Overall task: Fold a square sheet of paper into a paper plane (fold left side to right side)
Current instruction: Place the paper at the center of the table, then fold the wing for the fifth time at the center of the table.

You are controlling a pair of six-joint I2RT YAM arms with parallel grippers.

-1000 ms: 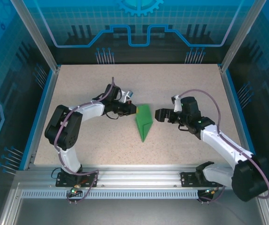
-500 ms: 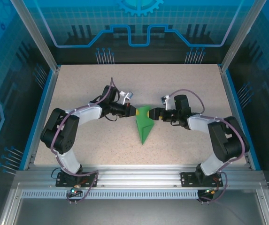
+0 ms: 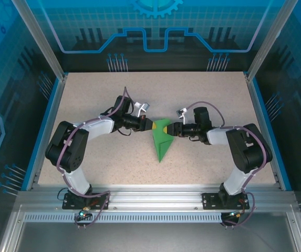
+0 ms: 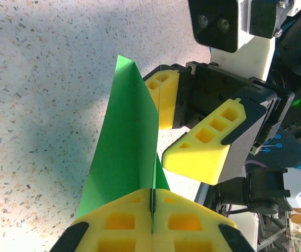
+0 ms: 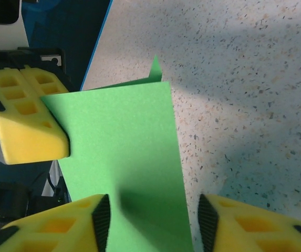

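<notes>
The square sheet of paper stands folded into a bright green pointed dart, the paper plane [image 3: 161, 144], at the table's middle with its tip toward me. My left gripper [image 3: 151, 126] comes in from the left and is shut on the plane's upright fold [image 4: 124, 147], its yellow fingertips [image 4: 118, 220] pressed together on the edge. From the right, my right gripper [image 3: 172, 129] straddles a flat green flap [image 5: 118, 142]. Its fingers [image 5: 61, 228] stand apart, with the flap lying between them. Both grippers face each other across the paper, very close.
A speckled beige table [image 3: 87, 94] is bordered by a blue rim [image 3: 259, 121] on both sides and an aluminium rail [image 3: 155, 197] at the front. The left gripper's yellow fingers [image 5: 27, 121] sit just beyond the flap in the right wrist view.
My right arm has swung left up to the paper and its jaws have narrowed around the flap. The left gripper has kept its hold and barely moved.
</notes>
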